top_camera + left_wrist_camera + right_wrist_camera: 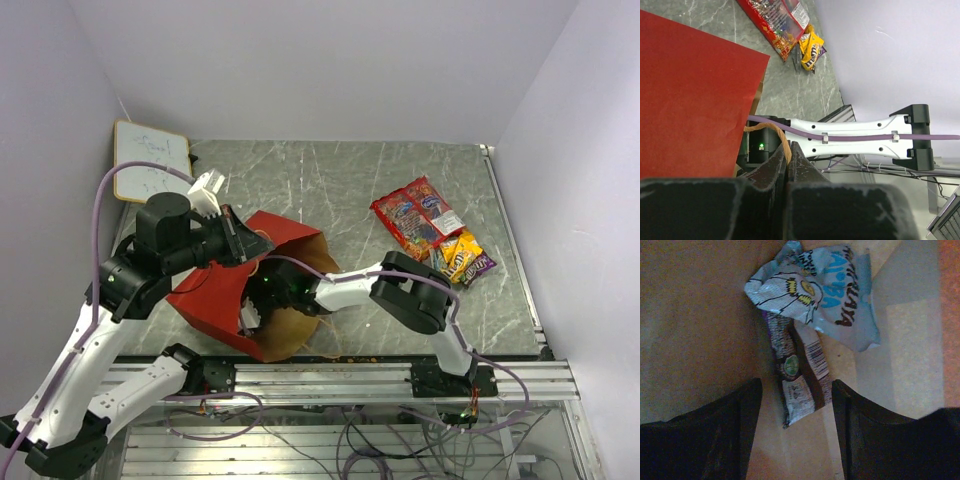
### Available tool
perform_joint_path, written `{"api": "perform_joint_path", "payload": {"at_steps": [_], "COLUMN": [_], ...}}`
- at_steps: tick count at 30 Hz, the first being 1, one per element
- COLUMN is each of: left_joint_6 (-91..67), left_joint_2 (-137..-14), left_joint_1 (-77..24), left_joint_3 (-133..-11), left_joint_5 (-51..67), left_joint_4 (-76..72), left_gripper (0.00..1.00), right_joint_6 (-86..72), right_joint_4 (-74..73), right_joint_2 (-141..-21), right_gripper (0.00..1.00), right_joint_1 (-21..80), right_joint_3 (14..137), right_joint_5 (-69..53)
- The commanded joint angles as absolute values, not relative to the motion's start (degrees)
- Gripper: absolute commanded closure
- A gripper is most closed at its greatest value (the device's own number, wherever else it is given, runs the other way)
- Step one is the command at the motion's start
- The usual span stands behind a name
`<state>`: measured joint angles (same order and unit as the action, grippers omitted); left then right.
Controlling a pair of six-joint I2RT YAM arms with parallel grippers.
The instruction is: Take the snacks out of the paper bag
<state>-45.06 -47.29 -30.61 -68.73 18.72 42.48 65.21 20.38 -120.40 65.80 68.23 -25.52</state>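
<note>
The left pincer (788, 150) is sitting closest to view, its two dark fingers (765, 175) clenched flat together and pinching the thin twisted handle (775, 131) of the paper bag (215, 295). The bag is lying on its side on the left half of the counter (320, 190), red outer face upward, with its brown mouth facing right. The right arm is reaching across into that mouth, so from above its pincer is largely hidden by the bag wall. Seen from the wrist, the right pincer (796, 390) is standing released inside the kraft interior, one finger on either side of a brown packet (800, 375) lying on the bag's inner surface. Whether the right-hand finger is touching that packet cannot be told. A crumpled silvery-blue packet (815, 290) is lying just beyond the brown one, overlapping its far end. Outside the bag, well apart on the right half of the counter, a red packet is lying, with a yellow packet (455, 255) and a purple packet (478, 268) touching at its near end. A white board (150, 160) is leaning in the far left corner.
</note>
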Motion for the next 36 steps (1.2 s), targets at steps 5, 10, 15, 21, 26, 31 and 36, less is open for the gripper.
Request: {"api": "perform_joint_path", "payload": {"at_steps": [5, 10, 15, 21, 26, 31, 36], "left_joint_6": [-43.75, -44.21, -44.99, -44.70, -43.86, -43.92, -44.11], "left_joint_2": [-47.34, -47.00, -45.71, -44.82, -44.42, -43.44, -41.12], "left_joint_1": [-31.03, -30.95, -31.02, -31.03, -31.00, -30.98, -31.02], "left_joint_3": [-70.48, -70.42, -69.71, -69.82, -70.39, -69.50, -66.27], "left_joint_5": [21.73, 21.96, 21.41, 19.70, 16.51, 13.39, 11.85], "left_joint_4": [40.17, 40.43, 41.34, 43.16, 45.33, 46.71, 47.13], "left_gripper": [0.93, 0.93, 0.93, 0.93, 0.93, 0.93, 0.93], "right_joint_6": [64.90, 64.84, 64.34, 63.73, 63.25, 62.24, 61.85], "right_joint_4": [25.54, 27.50, 28.78, 29.15, 29.65, 29.67, 28.78], "right_joint_2": [-125.80, -129.24, -130.83, -131.10, -129.79, -126.53, -122.79], "right_gripper": [0.41, 0.42, 0.48, 0.70, 0.81, 0.87, 0.92], "right_joint_1": [65.84, 65.88, 65.51, 65.26, 65.17, 64.64, 64.25], "right_joint_3": [72.64, 74.74, 75.87, 76.49, 75.64, 72.83, 69.49], "right_joint_5": [-24.28, -20.26, -18.92, -18.99, -17.76, -16.46, -14.74]}}
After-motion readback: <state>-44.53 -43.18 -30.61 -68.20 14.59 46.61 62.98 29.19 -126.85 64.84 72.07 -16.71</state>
